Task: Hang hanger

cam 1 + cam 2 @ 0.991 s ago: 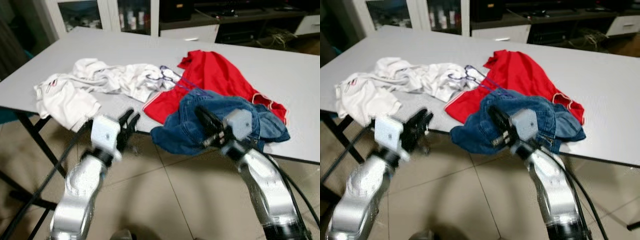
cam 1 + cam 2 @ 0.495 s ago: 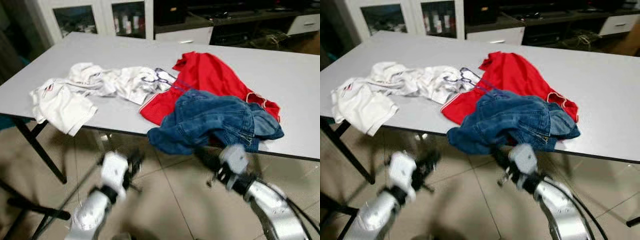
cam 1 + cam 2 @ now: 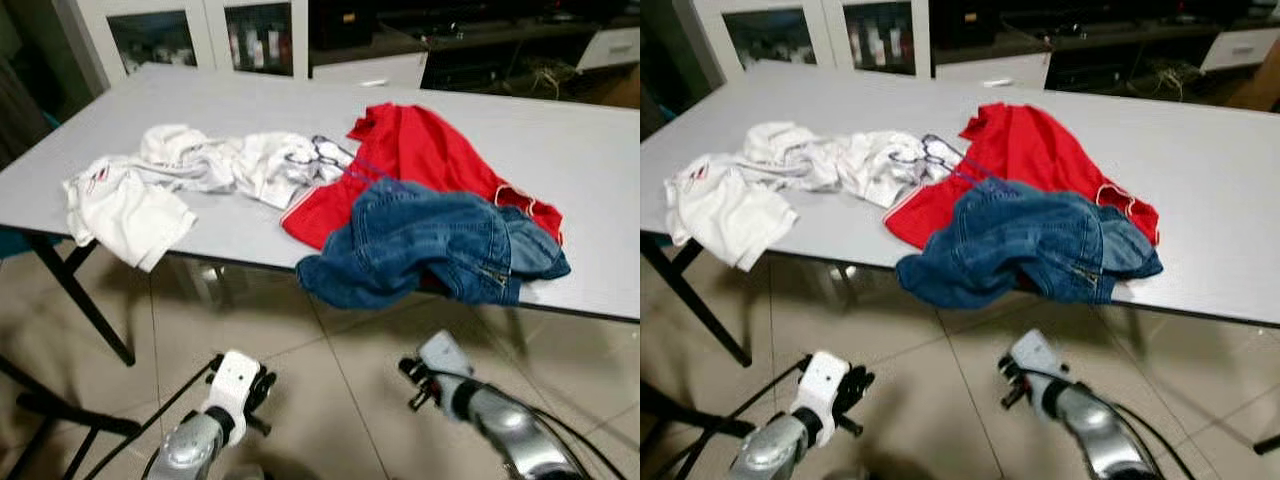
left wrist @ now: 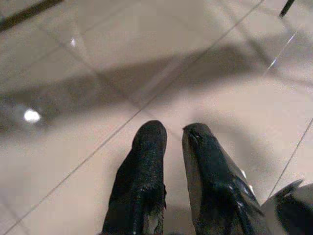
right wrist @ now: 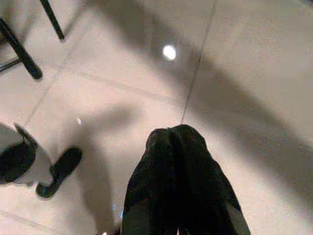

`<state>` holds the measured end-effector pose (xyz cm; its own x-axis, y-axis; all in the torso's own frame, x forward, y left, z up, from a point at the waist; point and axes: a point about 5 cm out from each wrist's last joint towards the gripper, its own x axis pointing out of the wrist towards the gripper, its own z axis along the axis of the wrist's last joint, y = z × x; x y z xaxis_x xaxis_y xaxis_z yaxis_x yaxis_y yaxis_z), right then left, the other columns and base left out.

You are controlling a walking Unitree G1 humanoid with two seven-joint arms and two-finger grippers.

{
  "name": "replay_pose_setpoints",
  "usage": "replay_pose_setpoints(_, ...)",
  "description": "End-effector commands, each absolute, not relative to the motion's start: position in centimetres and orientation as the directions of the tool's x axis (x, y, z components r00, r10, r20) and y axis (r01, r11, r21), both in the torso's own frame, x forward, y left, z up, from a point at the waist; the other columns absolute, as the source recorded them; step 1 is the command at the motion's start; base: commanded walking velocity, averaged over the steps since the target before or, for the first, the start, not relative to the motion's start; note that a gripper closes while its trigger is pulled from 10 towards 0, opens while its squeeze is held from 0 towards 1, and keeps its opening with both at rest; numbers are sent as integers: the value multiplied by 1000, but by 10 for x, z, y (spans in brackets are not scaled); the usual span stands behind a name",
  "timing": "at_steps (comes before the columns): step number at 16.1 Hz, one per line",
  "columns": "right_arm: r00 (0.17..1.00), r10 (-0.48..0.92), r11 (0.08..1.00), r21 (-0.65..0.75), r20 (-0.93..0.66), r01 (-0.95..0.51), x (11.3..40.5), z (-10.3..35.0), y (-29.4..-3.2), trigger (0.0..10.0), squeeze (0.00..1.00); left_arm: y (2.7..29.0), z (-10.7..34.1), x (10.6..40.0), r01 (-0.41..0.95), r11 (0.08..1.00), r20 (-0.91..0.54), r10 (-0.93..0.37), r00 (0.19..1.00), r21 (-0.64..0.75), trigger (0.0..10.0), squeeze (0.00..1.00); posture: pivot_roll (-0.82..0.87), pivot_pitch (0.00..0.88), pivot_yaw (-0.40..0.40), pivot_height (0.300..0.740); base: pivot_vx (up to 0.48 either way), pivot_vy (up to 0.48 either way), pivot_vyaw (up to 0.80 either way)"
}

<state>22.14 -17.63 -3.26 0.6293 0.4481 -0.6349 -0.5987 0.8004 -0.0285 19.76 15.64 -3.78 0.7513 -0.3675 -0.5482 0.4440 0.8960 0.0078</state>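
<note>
We see the hanger [image 3: 335, 155] lying on the grey surface [image 3: 590, 140], tangled between the white clothes [image 3: 200, 165] and the red garment [image 3: 420, 150], with blue jeans [image 3: 430, 240] just beside. Both arms hang over the tiled floor [image 4: 73, 73] (about level with the surface): the left pincer [image 4: 174, 134] stands narrowly parted and empty, while the right pincer [image 5: 175, 134] is pressed together, holding nothing.

Jeans [image 3: 430, 245] atop shirt [image 3: 420, 150] at table [image 3: 590, 150] front edge, pale garments [image 3: 190, 175] to their left.
</note>
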Motion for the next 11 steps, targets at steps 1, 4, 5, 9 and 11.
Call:
replay_pose_setpoints(1, 618, 389, 825, -40, -683, -564, 225, -39, -182, 10000, 0, 161, -47, 198, 415, 910, -590, -323, 740, 22, 10000, 0, 18, 0, 25, 740, 0, 0, 0)
replay_pose_setpoints(4, 572, 227, 906, -43, -789, -420, 211, -61, -196, 10000, 0, 176, -66, 195, 290, 957, -697, -193, 691, 22, 10000, 0, 4, 0, 31, 740, 0, 0, 0)
replay_pose_setpoints(5, 567, 211, 915, -44, -796, -402, 209, -62, -197, 10000, 0, 178, -68, 193, 280, 960, -708, -182, 683, 24, 10000, 0, 4, 0, 31, 740, 0, 0, 0)
replay_pose_setpoints(9, 487, 54, 951, -104, -872, -291, 177, -80, -219, 10000, 0, 182, -84, 174, 258, 964, -792, -107, 601, 65, 10000, 0, -21, 0, 39, 740, 0, 0, 0)
replay_pose_setpoints(11, 475, 79, 941, -92, -877, -326, 172, -84, -213, 10000, 0, 180, -86, 173, 263, 962, -797, -106, 595, 68, 10000, 0, -29, 0, 41, 740, 0, 0, 0)
